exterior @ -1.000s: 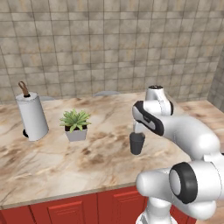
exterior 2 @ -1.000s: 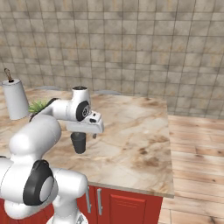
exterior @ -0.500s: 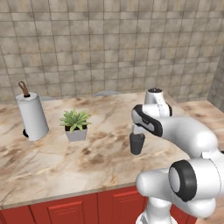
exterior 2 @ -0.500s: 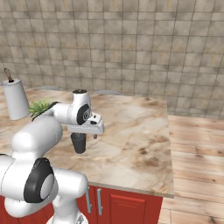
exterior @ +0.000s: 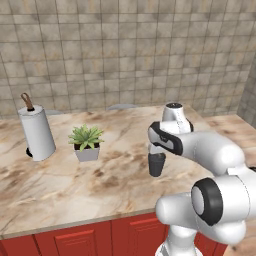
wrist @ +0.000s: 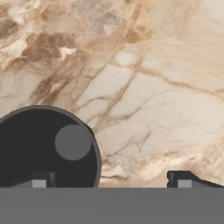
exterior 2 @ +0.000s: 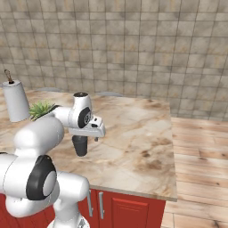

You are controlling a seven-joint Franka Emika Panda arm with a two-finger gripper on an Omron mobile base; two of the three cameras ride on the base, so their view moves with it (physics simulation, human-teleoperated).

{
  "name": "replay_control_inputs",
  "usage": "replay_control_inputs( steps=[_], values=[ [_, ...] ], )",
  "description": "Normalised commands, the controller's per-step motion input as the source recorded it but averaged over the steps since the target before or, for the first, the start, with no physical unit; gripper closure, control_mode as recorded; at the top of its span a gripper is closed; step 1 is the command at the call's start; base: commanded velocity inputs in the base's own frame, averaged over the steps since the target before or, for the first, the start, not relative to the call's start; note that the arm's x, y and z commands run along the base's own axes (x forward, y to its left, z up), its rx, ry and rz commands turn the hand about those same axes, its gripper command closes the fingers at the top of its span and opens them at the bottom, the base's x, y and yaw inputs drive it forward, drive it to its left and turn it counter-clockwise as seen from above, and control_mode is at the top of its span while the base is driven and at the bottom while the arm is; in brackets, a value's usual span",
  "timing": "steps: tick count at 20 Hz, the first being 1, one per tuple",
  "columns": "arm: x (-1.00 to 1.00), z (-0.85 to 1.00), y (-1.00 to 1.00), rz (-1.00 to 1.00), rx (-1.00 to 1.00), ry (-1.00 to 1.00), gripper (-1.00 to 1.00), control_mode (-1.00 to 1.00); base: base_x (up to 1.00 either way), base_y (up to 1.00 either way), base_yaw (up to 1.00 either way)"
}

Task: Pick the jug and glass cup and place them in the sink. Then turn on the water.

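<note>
Left to right along the beige marble counter (exterior: 60, 190): tall white paper-towel roll (exterior: 36, 131), grey square pot with a spiky green plant (exterior: 86, 144), then the small near-black tapered glass cup (exterior: 156, 164), upright near the front edge.

Two-finger gripper (wrist: 107, 178) hangs directly over the cup, jaws spread wide, nothing held. In the hand view the cup's round mouth (wrist: 43, 146) sits under one fingertip, the other over bare marble — off-centre.

Judgement: one side of the rim already lies between both fingers, so lower straight and close gently on the wall; descending now puts one finger inside the cup and one outside, clear of the rim.
</note>
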Motion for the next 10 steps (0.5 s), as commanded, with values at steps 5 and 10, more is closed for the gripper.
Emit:
replay_control_inputs(
  steps=[5, 10],
  values=[
    [0.1, -0.03, 0.0, 0.0, 0.02, 0.0, -1.0, -1.0, 0.0, 0.0, 0.0],
    [0.13, -0.11, 0.0, 0.0, 0.0, 0.0, -1.0, -1.0, 0.0, 0.0, 0.0]
  ],
)
